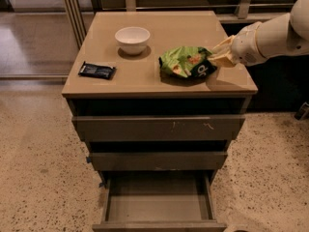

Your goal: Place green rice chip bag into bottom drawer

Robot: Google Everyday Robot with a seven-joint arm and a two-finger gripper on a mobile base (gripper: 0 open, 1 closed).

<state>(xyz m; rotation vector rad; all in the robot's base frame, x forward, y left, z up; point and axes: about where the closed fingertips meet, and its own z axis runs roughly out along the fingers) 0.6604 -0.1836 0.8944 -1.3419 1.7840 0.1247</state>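
The green rice chip bag [186, 62] lies on the cabinet top, right of centre, its dark lettered end pointing right. My gripper [218, 57] reaches in from the right and is at that dark end, touching the bag. The bottom drawer [157, 208] is pulled out toward the front and its grey inside holds nothing. The middle drawer [157, 161] and the scratch-marked top drawer [157, 128] are pulled out only a little.
A white bowl [132, 39] stands at the back middle of the cabinet top [145, 81]. A small flat dark packet [97, 70] lies at the front left. A dark cabinet stands behind my arm on the right. Speckled floor surrounds the cabinet.
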